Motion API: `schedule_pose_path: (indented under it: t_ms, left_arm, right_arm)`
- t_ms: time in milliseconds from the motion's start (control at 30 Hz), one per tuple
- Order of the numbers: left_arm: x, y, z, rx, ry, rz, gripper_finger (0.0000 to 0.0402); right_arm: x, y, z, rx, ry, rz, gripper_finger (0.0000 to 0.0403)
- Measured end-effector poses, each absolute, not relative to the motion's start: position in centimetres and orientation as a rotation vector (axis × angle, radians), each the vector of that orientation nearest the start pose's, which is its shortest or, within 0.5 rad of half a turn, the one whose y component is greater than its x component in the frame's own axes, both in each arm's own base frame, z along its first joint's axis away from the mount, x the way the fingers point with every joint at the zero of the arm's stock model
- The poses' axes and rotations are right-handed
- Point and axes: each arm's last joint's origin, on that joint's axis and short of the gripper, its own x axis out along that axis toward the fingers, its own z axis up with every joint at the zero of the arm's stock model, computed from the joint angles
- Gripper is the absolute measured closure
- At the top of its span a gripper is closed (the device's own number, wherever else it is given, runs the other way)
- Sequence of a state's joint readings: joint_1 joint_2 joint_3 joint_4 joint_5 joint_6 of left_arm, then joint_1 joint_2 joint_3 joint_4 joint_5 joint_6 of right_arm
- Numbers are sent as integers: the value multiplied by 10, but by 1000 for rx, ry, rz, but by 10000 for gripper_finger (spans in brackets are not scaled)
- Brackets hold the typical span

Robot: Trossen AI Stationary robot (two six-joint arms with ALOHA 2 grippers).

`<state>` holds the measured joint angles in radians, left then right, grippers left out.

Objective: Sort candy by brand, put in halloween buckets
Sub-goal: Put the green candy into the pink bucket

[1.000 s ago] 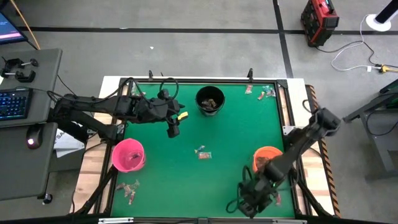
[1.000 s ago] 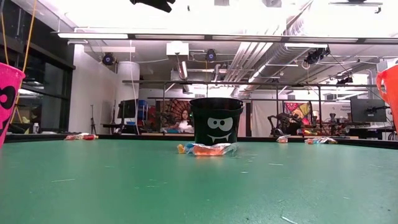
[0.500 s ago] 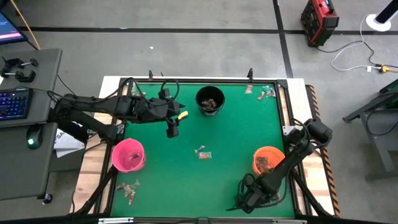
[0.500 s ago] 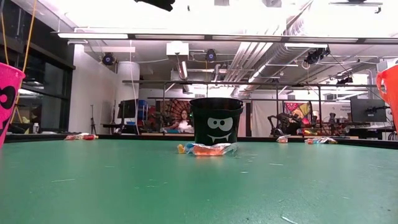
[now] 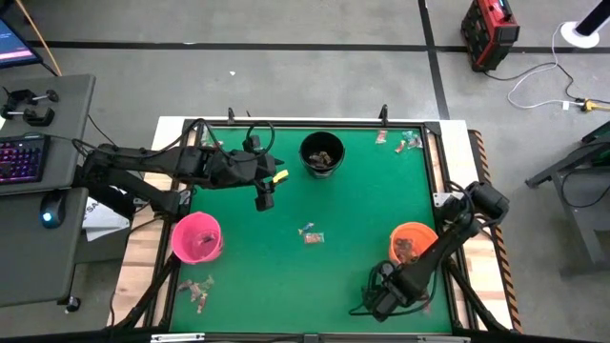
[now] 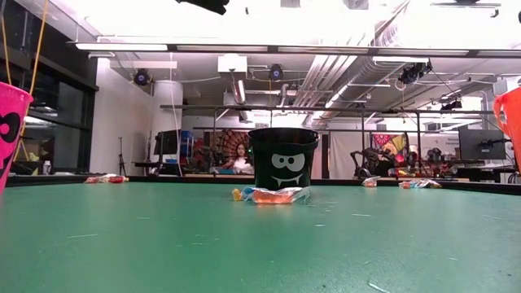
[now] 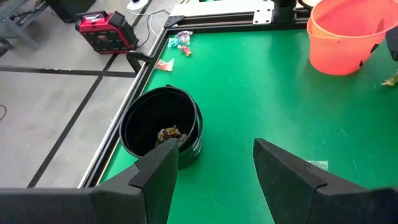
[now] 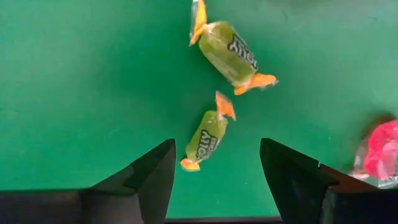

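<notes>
My right gripper point(image 8: 216, 152) is open, low over the table's near right corner point(image 5: 381, 303). Its fingers stand on either side of a green candy point(image 8: 208, 137) without touching it. A second green candy point(image 8: 230, 53) and a pink candy point(image 8: 379, 152) lie flat beside it. My left gripper point(image 7: 214, 149) is open and hovers above the table point(image 5: 265, 195), left of the black bucket point(image 5: 322, 154), which has candy inside point(image 7: 169, 134). The pink bucket point(image 5: 197, 238) and the orange bucket point(image 5: 412, 245) stand upright on the green mat.
Loose candy lies mid-table point(image 5: 310, 233), at the near left corner point(image 5: 198, 286) and at the far right corner point(image 5: 405, 141). Metal frame rails edge the mat. A desk with a keyboard point(image 5: 19, 157) stands off the left side. A person sits far off in the room point(image 6: 242, 159).
My right arm has folded: its elbow has swung toward the table's near edge and off the orange bucket, which now shows more fully. Its gripper has shifted slightly away from the near edge and come lower. The left arm and the candy have kept still.
</notes>
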<state>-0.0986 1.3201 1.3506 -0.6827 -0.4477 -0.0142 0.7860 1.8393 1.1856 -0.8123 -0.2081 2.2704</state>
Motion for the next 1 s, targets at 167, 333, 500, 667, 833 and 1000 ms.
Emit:
schedule_pose_path:
  t_ms: [167,333,500,667,833,1000]
  left_arm:
    - [272,-14,370,163,628,341,202]
    - [272,-14,370,165,629,346,202]
    - [269,-13,385,173,587,355,202]
    - [259,-10,411,187,510,354,202]
    - [245,-7,426,168,451,362,202]
    - [237,-8,430,137,435,310,202]
  right_arm:
    - [231,235,150,1308,1463,-1034,194]
    - [230,232,143,1315,1458,-1029,227]
    - [231,233,143,1296,1471,-963,325]
    - [238,240,158,1255,1454,-835,380]
    - [251,231,200,1204,1316,-681,395]
    - [271,195,242,1052,1202,-595,399]
